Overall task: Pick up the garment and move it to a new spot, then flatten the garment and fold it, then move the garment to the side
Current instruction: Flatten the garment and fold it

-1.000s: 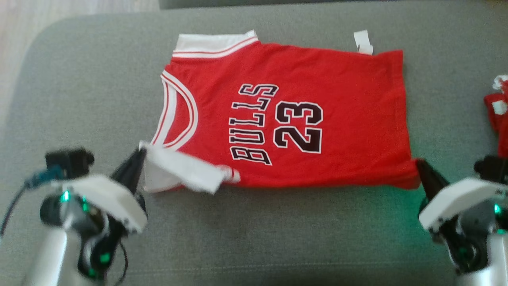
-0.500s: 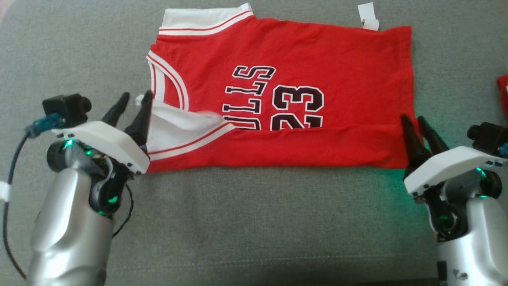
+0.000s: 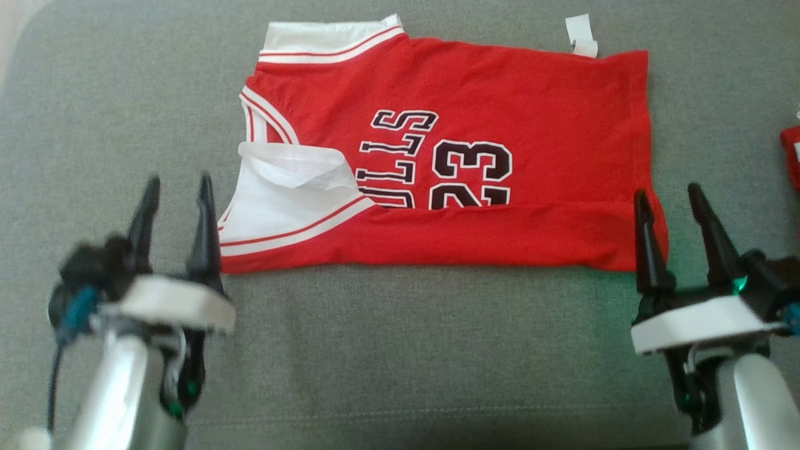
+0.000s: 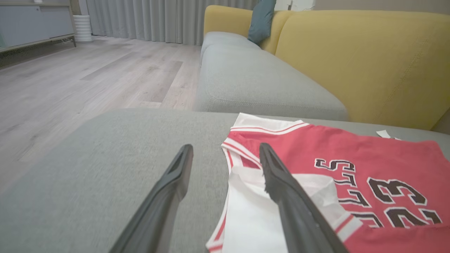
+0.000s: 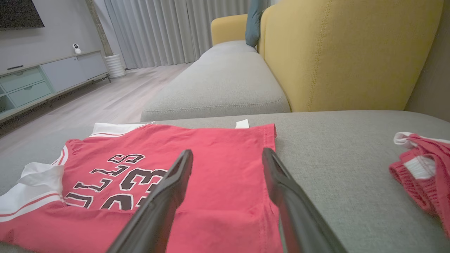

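The garment [image 3: 500, 112] is a red basketball jersey with white trim and black "BULLS 23" lettering, lying flat on the grey sofa seat [image 3: 406, 350]. Its near edge is folded up over the lettering, covering part of it. My left gripper [image 3: 177, 181] stands open just off the jersey's near left corner, holding nothing. At the near right corner my right gripper [image 3: 667, 190] is open too, its left finger over the hem. The left wrist view shows the jersey [image 4: 351, 158] past open fingers [image 4: 172, 175], and the right wrist view shows it [image 5: 211, 147] the same way.
A second red and white garment [image 5: 422, 165] lies crumpled on the seat to the right, at the head view's right edge [image 3: 790, 153]. A yellow backrest [image 5: 351, 52] rises behind the seat. A wooden floor [image 4: 70, 80] lies beyond the left end.
Both grippers have opened and let go of the jersey's near corners, leaving the near edge folded over the lettering. They have drawn back toward me. The camera has also shifted.
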Tool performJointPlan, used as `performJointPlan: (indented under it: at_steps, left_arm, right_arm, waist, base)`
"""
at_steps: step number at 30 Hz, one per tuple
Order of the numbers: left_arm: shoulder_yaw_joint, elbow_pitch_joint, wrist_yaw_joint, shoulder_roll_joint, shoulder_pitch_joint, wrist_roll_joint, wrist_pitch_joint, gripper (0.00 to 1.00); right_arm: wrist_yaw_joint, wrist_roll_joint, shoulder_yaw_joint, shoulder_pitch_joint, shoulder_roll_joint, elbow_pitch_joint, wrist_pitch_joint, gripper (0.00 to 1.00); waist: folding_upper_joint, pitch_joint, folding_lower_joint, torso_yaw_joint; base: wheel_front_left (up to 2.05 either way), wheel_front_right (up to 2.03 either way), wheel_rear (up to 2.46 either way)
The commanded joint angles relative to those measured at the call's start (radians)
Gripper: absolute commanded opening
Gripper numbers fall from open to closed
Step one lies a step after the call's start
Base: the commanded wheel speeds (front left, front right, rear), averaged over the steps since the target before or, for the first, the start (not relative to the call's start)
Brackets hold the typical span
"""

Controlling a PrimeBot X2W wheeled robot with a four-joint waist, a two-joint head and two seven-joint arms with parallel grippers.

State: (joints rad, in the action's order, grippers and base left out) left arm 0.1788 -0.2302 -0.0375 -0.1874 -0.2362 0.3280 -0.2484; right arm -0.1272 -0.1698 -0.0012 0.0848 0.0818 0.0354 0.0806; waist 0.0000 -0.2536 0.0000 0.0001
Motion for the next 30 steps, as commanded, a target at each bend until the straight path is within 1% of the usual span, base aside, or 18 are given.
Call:
performJointPlan:
  at_steps: [1, 4, 7, 11, 14, 19, 22, 30]
  left_arm:
    - [-0.039, 0.059, -0.014, -0.022, 0.010, -0.017, -0.011, 1.00]
    - [-0.032, 0.112, -0.025, -0.013, 0.087, -0.034, -0.012, 1.00]
    - [-0.024, 0.130, -0.030, -0.003, 0.141, -0.038, -0.013, 1.00]
    - [-0.014, 0.127, -0.024, 0.003, 0.162, -0.035, -0.013, 1.00]
    - [-0.009, 0.094, -0.017, 0.004, 0.156, -0.021, 0.008, 1.00]
    - [0.001, 0.028, 0.016, 0.005, 0.123, 0.012, 0.053, 1.00]
    - [-0.001, -0.045, 0.044, 0.007, 0.088, 0.048, 0.086, 1.00]
    - [-0.014, -0.225, 0.098, 0.006, -0.009, 0.119, 0.136, 1.00]
  right_arm:
    - [-0.003, 0.011, 0.029, -0.012, 0.009, -0.045, 0.002, 1.00]
    - [-0.003, 0.020, 0.031, -0.058, 0.005, -0.061, -0.010, 1.00]
    - [-0.003, 0.013, 0.027, -0.088, -0.002, -0.068, -0.017, 1.00]
    - [-0.003, 0.007, 0.022, -0.104, -0.010, -0.070, -0.026, 1.00]
    - [-0.003, -0.001, 0.013, -0.106, -0.012, -0.056, -0.038, 1.00]
    - [-0.003, -0.005, -0.016, -0.100, -0.011, -0.016, -0.065, 1.00]
    - [-0.003, -0.011, -0.034, -0.084, -0.011, 0.019, -0.091, 1.00]
    - [-0.003, -0.021, -0.058, 0.000, -0.014, 0.116, -0.157, 1.00]
  waist:
    - [0.0000, 0.012, 0.0000, 0.002]
    - [0.0000, 0.026, 0.0000, 0.006]
    - [0.0000, 0.038, 0.0000, 0.007]
    - [0.0000, 0.046, 0.0000, 0.007]
    - [0.0000, 0.047, 0.0000, 0.005]
    - [0.0000, 0.038, 0.0000, 0.003]
    - [0.0000, 0.024, 0.0000, 0.000]
    - [0.0000, -0.008, 0.0000, -0.013]
  base:
    - [0.00, 0.00, 0.00]
    - [0.00, 0.00, 0.00]
    - [0.00, 0.00, 0.00]
    - [0.00, 0.00, 0.00]
    - [0.00, 0.00, 0.00]
    - [0.00, 0.00, 0.00]
    - [0.00, 0.00, 0.00]
    - [0.00, 0.00, 0.00]
